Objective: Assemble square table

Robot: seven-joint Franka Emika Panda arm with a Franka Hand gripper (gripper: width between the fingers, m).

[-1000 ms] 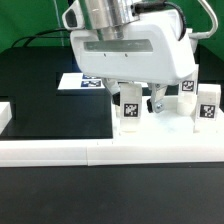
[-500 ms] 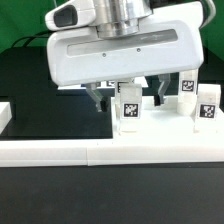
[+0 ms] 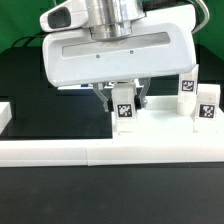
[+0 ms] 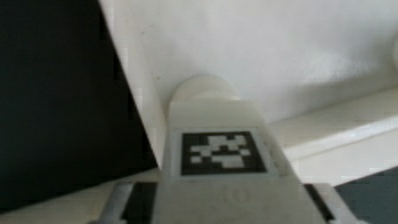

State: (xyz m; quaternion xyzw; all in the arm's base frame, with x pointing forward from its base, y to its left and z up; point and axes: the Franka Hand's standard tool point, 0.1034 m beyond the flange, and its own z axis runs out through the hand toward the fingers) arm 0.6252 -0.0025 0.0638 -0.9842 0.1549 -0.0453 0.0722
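Exterior view. End effector (image 3: 124, 97): white housing, lowered over one white leg (image 3: 124, 113), a finger close on each side of it; closed on the leg, contact partly hidden by the housing. Leg upright, tag facing the camera, standing on the white square slab (image 3: 160, 135). Two more tagged legs (image 3: 187, 88) (image 3: 207, 110) upright toward the exterior view's right, well apart from the end effector. White border rail (image 3: 70, 152) along the front edge. Black tabletop (image 3: 40, 110) on the exterior view's left.

Wrist view. Leg (image 4: 217, 130) seen lengthwise, tag visible, between grey fingers (image 4: 143, 200) above its base. White slab (image 4: 267, 45) behind; black tabletop (image 4: 54, 100) beside it.
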